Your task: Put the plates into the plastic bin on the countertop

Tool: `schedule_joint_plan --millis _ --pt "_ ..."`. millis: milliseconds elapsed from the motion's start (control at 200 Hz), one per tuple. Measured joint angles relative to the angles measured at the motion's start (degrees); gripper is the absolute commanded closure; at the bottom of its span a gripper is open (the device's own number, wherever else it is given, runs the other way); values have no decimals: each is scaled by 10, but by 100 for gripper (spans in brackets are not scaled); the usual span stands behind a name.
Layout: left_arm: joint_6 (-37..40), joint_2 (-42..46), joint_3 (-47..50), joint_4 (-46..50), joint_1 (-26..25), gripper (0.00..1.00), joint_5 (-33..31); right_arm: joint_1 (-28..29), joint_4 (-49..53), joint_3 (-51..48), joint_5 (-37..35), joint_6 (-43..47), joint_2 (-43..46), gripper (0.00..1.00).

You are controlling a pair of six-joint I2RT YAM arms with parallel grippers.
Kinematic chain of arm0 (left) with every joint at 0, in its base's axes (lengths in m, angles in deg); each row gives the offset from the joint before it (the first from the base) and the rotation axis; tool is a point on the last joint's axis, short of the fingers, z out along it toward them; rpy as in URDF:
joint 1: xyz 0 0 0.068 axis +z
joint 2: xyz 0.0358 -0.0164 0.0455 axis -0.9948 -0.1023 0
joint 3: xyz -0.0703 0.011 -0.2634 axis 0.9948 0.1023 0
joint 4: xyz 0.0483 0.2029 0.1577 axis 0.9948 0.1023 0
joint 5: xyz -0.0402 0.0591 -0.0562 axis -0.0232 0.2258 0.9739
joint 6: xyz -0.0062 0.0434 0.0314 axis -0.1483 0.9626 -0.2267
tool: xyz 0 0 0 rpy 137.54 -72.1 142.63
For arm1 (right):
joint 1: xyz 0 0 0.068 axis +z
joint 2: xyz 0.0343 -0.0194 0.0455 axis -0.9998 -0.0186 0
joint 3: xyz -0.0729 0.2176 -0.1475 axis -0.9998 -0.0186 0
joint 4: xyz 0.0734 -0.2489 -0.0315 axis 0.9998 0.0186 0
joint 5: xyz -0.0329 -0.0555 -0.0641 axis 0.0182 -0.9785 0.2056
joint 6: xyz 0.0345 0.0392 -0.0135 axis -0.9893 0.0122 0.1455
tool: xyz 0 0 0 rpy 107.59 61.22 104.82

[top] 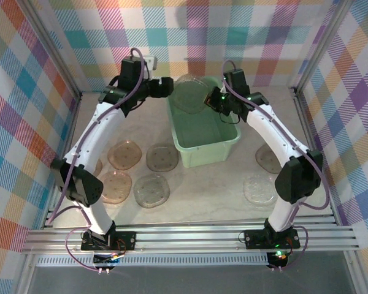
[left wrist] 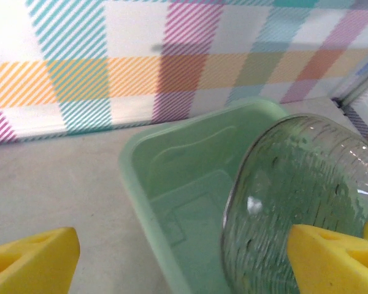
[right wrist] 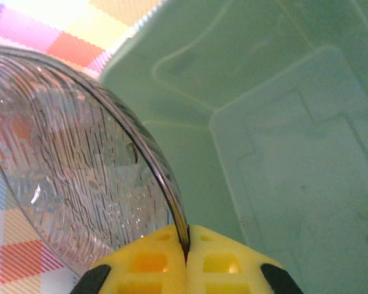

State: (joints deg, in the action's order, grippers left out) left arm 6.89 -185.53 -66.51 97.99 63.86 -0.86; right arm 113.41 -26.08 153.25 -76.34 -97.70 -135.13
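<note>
Here our right fingers (right wrist: 147, 266) clamp the rim of a clear plate (right wrist: 80, 165), tilted over the far end of the plastic bin (right wrist: 190, 55); our left fingers (left wrist: 30, 257) stand wide apart and empty just beside. We see other plates (top: 124, 154) flat on the worktop (top: 196, 196).

On the left, back and right: plaid walls (top: 24, 73) striped in pink, teal, orange and purple. Across the near edge: silver aluminium rails (top: 190, 236), running side to side. Up the rear corners: slanted metal posts (top: 56, 56). On the left arm's wrist: a small white block (top: 148, 60).
</note>
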Motion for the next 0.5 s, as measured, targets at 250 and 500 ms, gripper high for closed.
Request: schedule_joint_plan --millis 250,500 --pt "-37 24 65 -11 54 13 24 18 13 -23 -59 -152 -31 100" --pt "-45 24 110 1 72 13 45 42 63 -15 -123 -291 -71 100"
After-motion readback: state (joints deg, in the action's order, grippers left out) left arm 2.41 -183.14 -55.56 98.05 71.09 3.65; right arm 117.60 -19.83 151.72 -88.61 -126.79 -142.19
